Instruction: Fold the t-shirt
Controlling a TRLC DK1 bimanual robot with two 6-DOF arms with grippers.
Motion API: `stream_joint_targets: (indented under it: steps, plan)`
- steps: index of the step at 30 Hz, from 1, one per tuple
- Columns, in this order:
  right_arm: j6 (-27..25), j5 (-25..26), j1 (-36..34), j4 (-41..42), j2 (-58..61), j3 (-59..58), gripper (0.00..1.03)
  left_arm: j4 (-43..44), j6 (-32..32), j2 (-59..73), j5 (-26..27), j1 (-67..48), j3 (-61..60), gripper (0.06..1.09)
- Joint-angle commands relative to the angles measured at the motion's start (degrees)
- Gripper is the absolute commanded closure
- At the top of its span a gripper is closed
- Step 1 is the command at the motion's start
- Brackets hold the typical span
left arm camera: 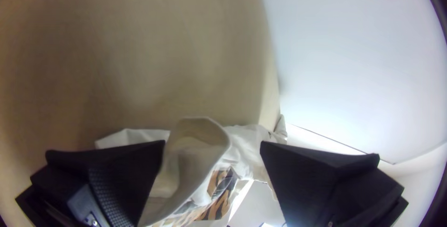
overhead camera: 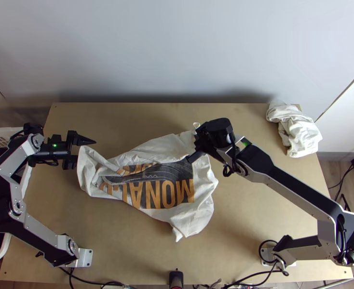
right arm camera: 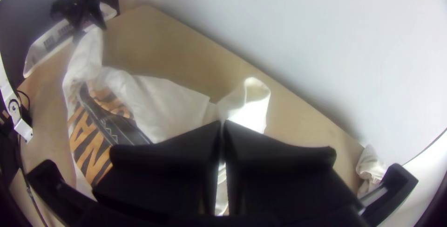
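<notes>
Top view shows the t-shirt (overhead camera: pixel 204 180) crumpled on the tabletop (overhead camera: pixel 254 202), long from side to side. Its left end is right by the left hand (overhead camera: pixel 85 150), wide open. The right hand (right arm camera: pixel 222 123) is closed, pinching some cloth.

Wrinkled matt white cloth of the t-shirt (overhead camera: pixel 206 192), smooth pale wooden tabletop (overhead camera: pixel 244 250), crumpled off-white cloth (overhead camera: pixel 300 132) at its far right corner, matt black fingers (left arm camera: pixel 321 175).
</notes>
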Motion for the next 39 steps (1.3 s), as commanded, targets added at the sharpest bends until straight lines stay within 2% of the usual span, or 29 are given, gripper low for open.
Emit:
stream_joint_targets:
  steps: [1, 3, 7, 16, 25, 28, 32, 36, 39]
  plan:
    - [-0.6, 1.6, 0.2, 2.0, 0.1, -0.9, 1.00, -1.2, 1.7, -1.2, 2.0, -0.5, -0.9, 0.35]
    - [-0.6, 2.0, 0.3, 2.4, 0.1, -0.6, 1.00, -0.6, 1.6, -1.6, 1.8, -1.0, -0.9, 1.07]
    - [-1.3, 2.6, 0.3, 2.6, 0.1, -0.5, 1.00, 0.3, 1.8, -4.2, 1.7, -1.6, -1.4, 1.05]
    - [-2.8, 4.4, 0.9, 3.8, 0.1, -0.4, 1.00, 3.4, -3.7, -11.5, 0.3, 2.3, 1.1, 1.05]
    - [-3.3, 5.7, 0.7, 4.5, -1.7, 0.3, 1.00, -0.9, -11.1, -18.7, 0.3, 6.5, 15.7, 1.05]
    - [-0.8, 5.7, -2.3, 4.5, -3.1, 3.9, 1.00, -0.7, -14.0, -19.9, -0.5, 7.0, 19.4, 1.05]
    - [0.9, 5.7, -8.0, 4.6, -4.6, 9.8, 1.00, 0.4, -13.8, -20.8, -3.6, 6.9, 20.4, 1.05]
    - [4.5, 5.7, -13.1, 6.9, -6.5, 16.9, 1.00, 2.9, -12.3, -26.8, -3.8, 6.3, 16.8, 1.05]
    - [3.6, 5.8, -13.6, 6.9, -8.2, 22.5, 1.00, 4.9, -11.6, -34.3, -4.2, 4.2, 12.2, 1.05]
